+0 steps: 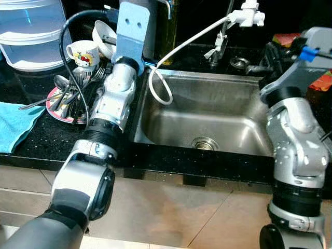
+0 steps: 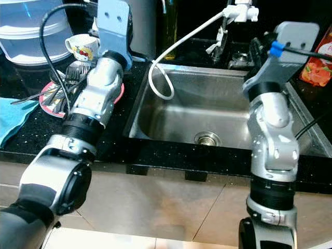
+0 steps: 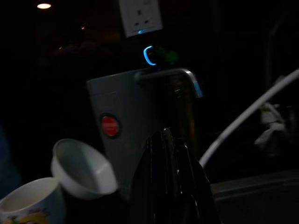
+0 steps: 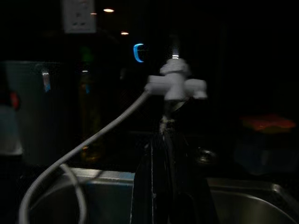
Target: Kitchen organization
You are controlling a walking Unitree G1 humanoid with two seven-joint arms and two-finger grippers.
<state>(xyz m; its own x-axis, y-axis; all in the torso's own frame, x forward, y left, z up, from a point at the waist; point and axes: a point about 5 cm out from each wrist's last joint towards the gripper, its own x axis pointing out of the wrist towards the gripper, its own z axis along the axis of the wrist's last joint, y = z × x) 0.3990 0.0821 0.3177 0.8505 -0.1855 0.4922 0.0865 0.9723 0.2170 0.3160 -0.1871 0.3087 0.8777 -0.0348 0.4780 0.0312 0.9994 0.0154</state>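
Observation:
On the black counter left of the sink, a pink plate [image 1: 54, 106] holds several spoons and forks [image 1: 67, 91]. Behind it stand a cartoon-print cup [image 1: 83, 53] and a tilted white bowl [image 1: 104, 36]. My left arm [image 1: 111, 101] reaches over the counter between the plate and the sink. Its gripper [image 3: 168, 144] is shut and empty, pointing at a grey appliance with a red button [image 3: 110, 126], with the white bowl [image 3: 81, 168] and the cup [image 3: 28, 200] just beside it. My right gripper [image 4: 161, 144] is shut and empty above the sink's right side, facing the white tap head [image 4: 177, 86].
The steel sink [image 1: 207, 111] has a drain [image 1: 204, 143], and a white hose [image 1: 163, 85] loops into it from the tap [image 1: 246, 15]. A blue cloth [image 1: 15, 122] lies at the far left. A clear plastic container [image 1: 31, 31] stands behind it. Red packets [image 2: 316, 70] lie at the right.

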